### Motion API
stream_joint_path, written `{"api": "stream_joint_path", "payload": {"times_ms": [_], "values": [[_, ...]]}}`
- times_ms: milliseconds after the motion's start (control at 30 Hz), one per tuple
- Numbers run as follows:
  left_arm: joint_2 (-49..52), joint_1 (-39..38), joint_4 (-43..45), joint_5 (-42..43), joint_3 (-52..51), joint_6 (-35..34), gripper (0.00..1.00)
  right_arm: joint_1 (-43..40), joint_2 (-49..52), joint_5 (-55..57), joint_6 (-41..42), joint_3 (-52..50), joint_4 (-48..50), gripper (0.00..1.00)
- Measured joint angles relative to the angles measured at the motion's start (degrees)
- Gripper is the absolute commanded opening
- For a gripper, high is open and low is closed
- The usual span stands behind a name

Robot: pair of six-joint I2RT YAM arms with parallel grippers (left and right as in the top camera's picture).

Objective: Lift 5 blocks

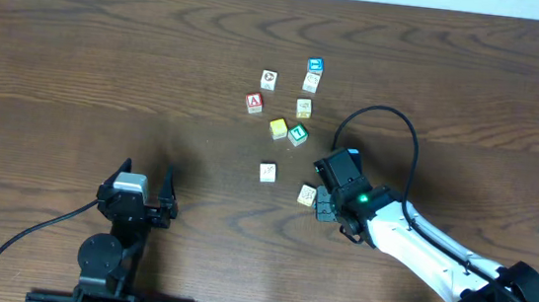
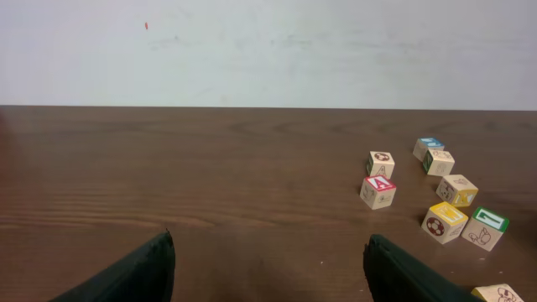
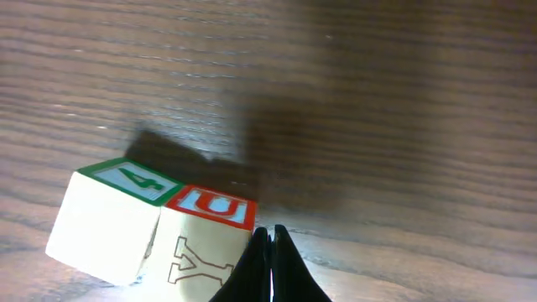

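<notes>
Blocks (image 1: 304, 107) lie loose on the tabletop (image 1: 81, 44); I place everything by the green "T" block (image 1: 298, 134). Far to its left and nearer my base, my left jaws (image 1: 149, 173) stand wide with nothing between them. The red "A" cube (image 1: 254, 102) sits left of it and farther from me, and the yellow block (image 1: 279, 128) is just at its left side. A cream block (image 1: 307, 195) lies nearer my base, slightly right, just beside my right jaws (image 1: 326, 208), which are pressed shut on nothing.

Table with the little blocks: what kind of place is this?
Probably a robot lab or test room: two robot arms with cables at a wooden table, a plain white wall behind, and toy letter blocks scattered about.
</notes>
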Motion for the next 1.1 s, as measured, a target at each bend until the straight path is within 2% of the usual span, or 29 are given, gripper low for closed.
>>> {"api": "stream_joint_path", "payload": {"times_ms": [767,1100], "values": [[0.00,0.00,0.00,0.00,-0.02,0.00,0.73,0.00,0.00,-1.27,-0.76,0.00,1.29,0.01],[0.00,0.00,0.00,0.00,0.00,0.00,0.73,-2.91,0.00,-0.79,0.07,-0.02,-5.09,0.01]]}}
